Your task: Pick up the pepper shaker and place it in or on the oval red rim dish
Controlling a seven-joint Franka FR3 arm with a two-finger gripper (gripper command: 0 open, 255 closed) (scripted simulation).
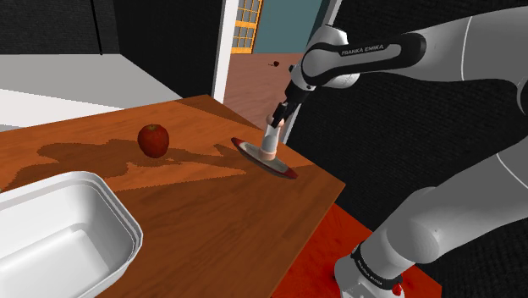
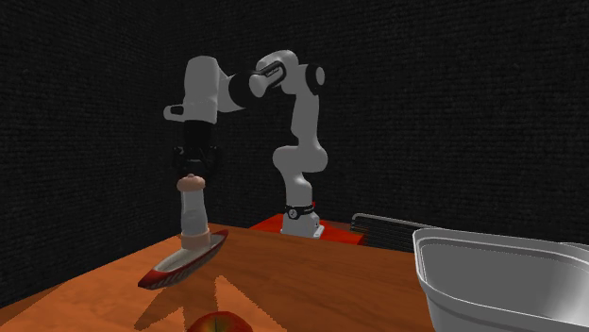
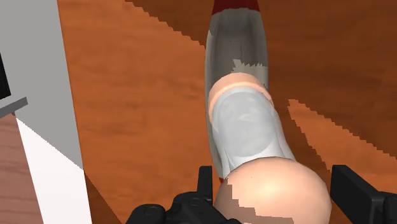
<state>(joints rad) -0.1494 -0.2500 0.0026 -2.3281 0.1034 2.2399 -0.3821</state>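
**Desk:** Which step are we on with the shaker?

**Me:** The end of the placing step, I'd say. The pepper shaker [image 1: 270, 140] stands close to upright on the oval dish [image 1: 285, 172]. Its base is on the grey middle, inside the red rim, near the table [image 1: 220, 203] edge on the arm's side. My gripper [image 1: 276, 117] hangs directly over it.

**Desk:** Does it have hold?

**Me:** On the wrist camera the fingers [image 3: 348, 186] stand partway apart with the pinkish cap [image 3: 273, 191] between them. Each one looks pressed against the cap's side, so I read it as clasped at the very top.

**Desk:** And next?

**Me:** Let go. I judge the base is down on the dish, though I can't see contact all the way round. It's a tall, narrow thing on a shallow dish. I'd open both fingers evenly, then lift straight toward 12 o'clock before swinging off, because a sideways brush on the cap could topple it.

**Desk:** Is anything nearby?

**Me:** Nothing close. In the shoulder view the apple [image 1: 153, 140] sits at 9 o'clock from the dish, well apart, and the white tub [image 1: 118, 212] lies down at 8 o'clock.
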